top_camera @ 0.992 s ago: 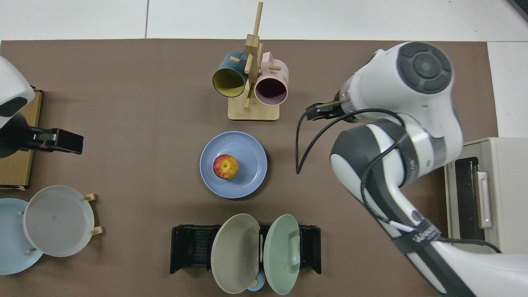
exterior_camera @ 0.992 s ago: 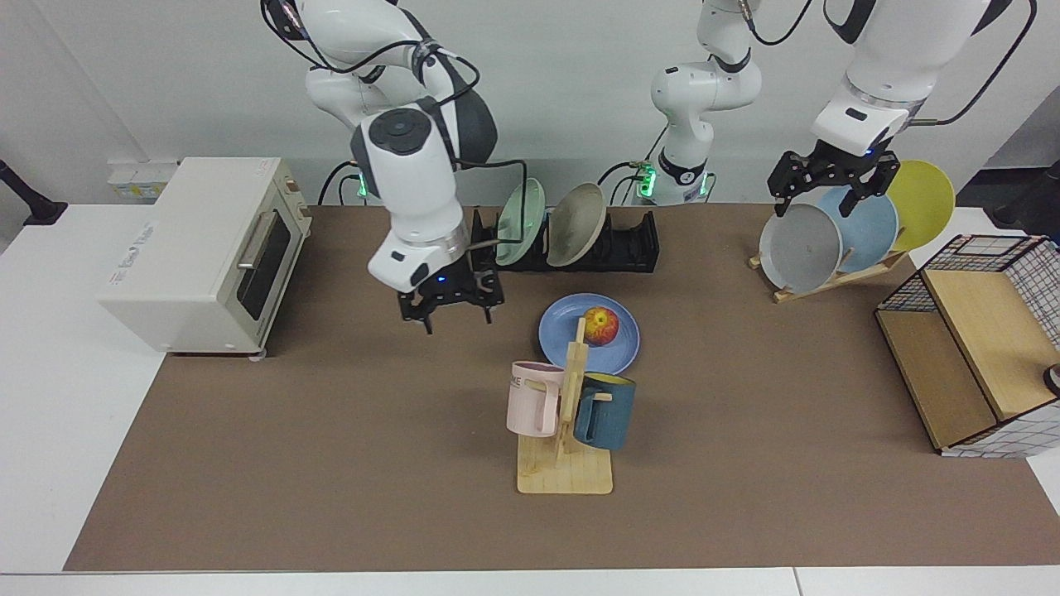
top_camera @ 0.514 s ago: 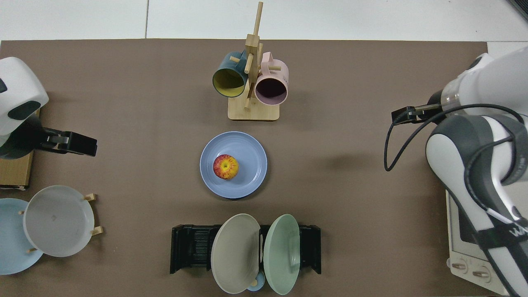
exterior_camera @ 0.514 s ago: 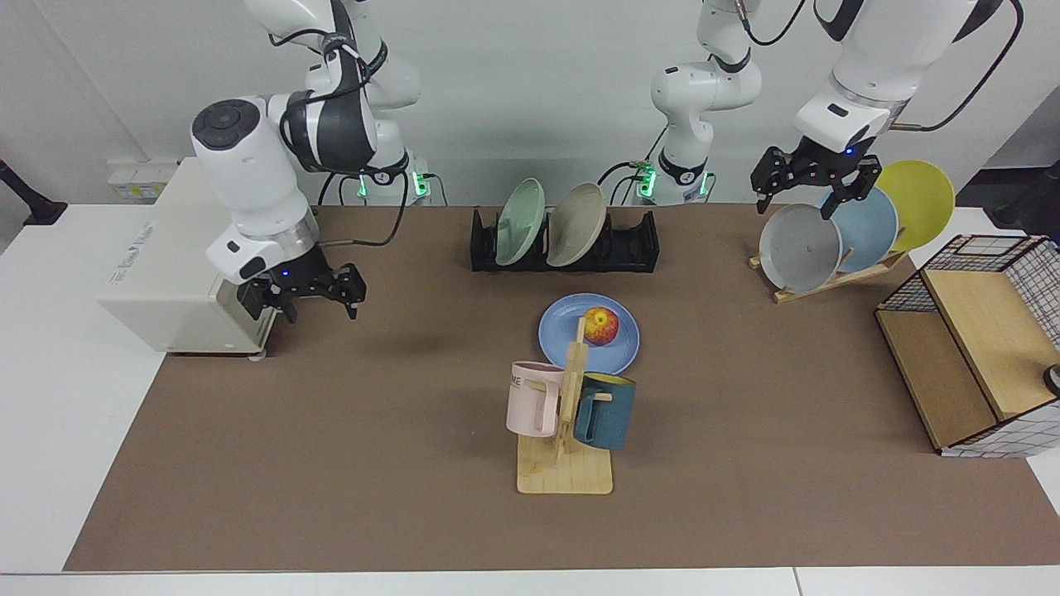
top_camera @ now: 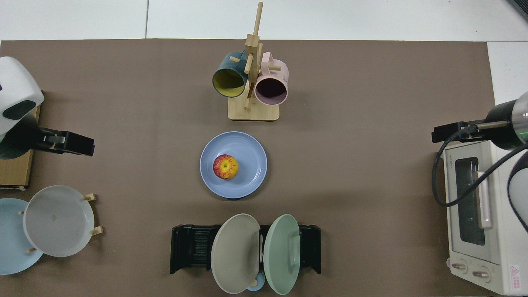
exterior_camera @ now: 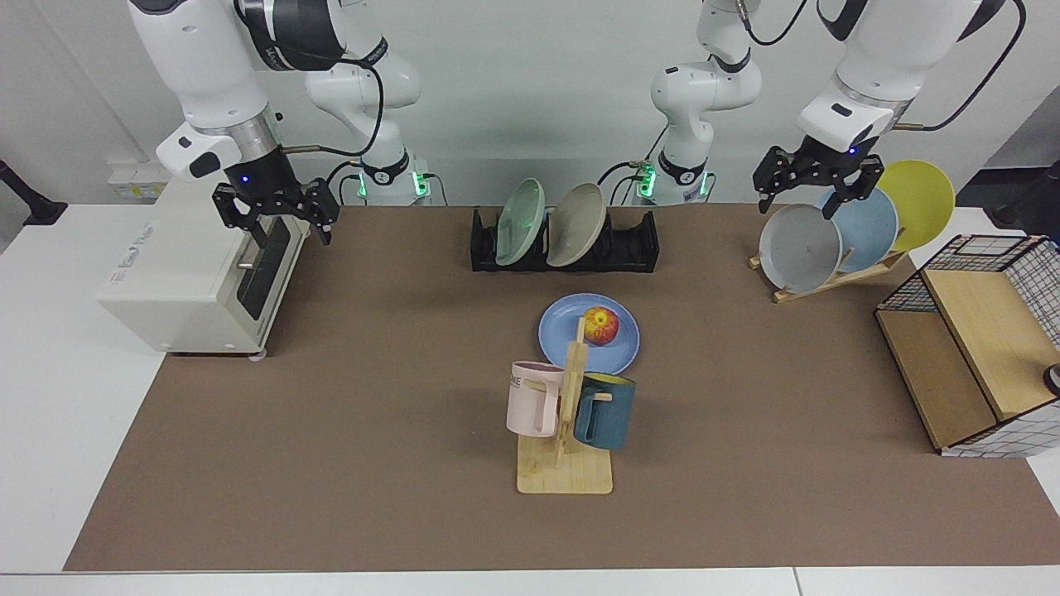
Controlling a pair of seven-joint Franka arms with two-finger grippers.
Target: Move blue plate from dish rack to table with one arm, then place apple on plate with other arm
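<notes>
Right arm (exterior_camera: pixel 207 58) raised at the facing view's left, wrist pointing down. Right gripper (exterior_camera: pixel 276 217) held high, fingers (exterior_camera: pixel 319 219) spread wide, holding nothing. Left arm (exterior_camera: pixel 878 58) raised at that view's right, wrist also down. Left gripper (exterior_camera: pixel 816 186) aloft, fingers (exterior_camera: pixel 861 184) apart, holding nothing. In the top view, one arm at each side edge, only the wrists and the black grippers reaching in: left gripper (top_camera: pixel 68 142), right gripper (top_camera: pixel 453 132).
</notes>
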